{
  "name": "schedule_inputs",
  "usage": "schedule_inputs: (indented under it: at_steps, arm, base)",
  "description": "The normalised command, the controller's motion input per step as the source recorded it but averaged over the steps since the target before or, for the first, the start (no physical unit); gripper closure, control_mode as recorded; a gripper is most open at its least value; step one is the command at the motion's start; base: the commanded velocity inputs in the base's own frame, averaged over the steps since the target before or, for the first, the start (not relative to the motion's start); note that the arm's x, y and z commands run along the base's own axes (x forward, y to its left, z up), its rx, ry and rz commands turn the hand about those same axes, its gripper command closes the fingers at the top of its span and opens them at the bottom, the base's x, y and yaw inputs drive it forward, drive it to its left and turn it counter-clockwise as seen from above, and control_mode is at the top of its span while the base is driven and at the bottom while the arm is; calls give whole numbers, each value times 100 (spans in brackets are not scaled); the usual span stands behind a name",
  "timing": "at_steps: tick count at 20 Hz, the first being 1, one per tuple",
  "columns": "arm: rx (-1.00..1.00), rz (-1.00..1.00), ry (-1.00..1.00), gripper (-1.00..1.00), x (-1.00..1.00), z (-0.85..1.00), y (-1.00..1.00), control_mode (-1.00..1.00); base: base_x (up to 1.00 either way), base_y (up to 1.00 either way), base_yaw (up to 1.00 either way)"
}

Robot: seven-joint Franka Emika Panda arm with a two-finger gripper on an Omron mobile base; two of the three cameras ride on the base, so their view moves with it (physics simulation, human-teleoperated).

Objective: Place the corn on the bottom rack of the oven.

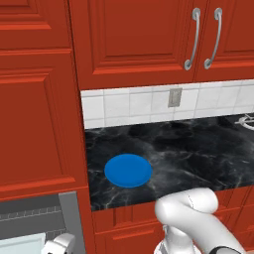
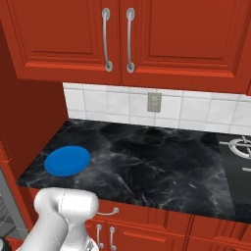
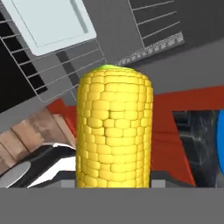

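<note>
Close before the hand camera stands the corn (image 3: 114, 129), a stubby yellow cob of bumpy kernels, upright with the gripper clamped on it. Behind it lie the oven (image 3: 131, 39), its thin grey wire racks and a pale flat panel (image 3: 52, 22). On the black marble table (image 1: 188, 154) rests a round blue plate (image 1: 128, 170), under red wooden cabinets (image 1: 134, 34).

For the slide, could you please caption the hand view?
Gripper shut on the corn, cob upright in front of the open oven and its wire racks.
</note>
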Motion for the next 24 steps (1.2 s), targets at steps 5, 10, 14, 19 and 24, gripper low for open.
schedule_inputs:
  at_steps: [5,10,14,19,24]
  arm:
    - [39,-75,-1,100,8,-58,3,-100]
    - [21,-50,-2,100,2,-36,12,-100]
    - [0,0,-16,100,5,-1,1,-100]
    - [12,0,-14,100,76,-6,24,-100]
    - [24,0,-7,100,58,-25,73,-100]
  base:
    - [0,0,0]
    - [0,0,0]
    - [0,0,0]
    - [0,0,0]
    - [0,0,0]
